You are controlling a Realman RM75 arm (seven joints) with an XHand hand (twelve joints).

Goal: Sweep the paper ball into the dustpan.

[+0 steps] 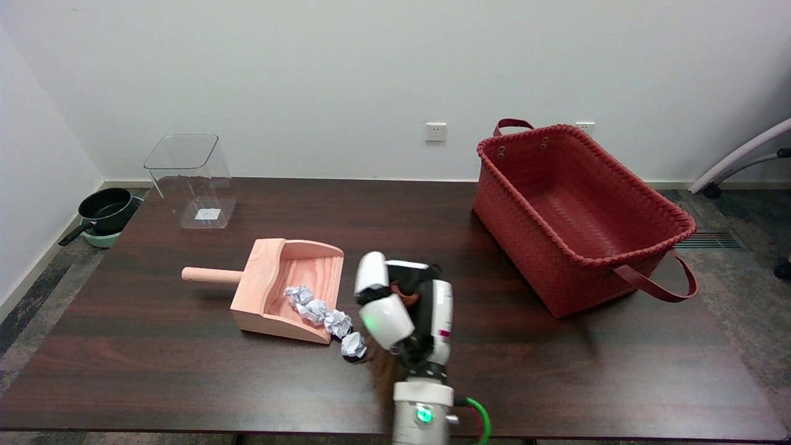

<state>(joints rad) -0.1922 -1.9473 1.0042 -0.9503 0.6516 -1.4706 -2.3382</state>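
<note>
A pale wooden dustpan [272, 284] lies left of centre on the dark table, its handle pointing left and its mouth facing right. Several crumpled white paper balls form a line: two lie inside the pan [307, 303], one sits at its front lip [338, 322], and one is on the table just outside it [353, 346]. My right hand [401, 315] is just right of the balls and grips a brown brush. The brush's blurred bristles [384, 371] hang beside the outermost ball. The hand hides most of the brush.
A large red woven basket [642, 247] with handles stands at the right. A clear plastic bin [191, 179] stands at the back left of the table [556, 371]. A black pan [105, 210] sits on the floor beyond the left edge.
</note>
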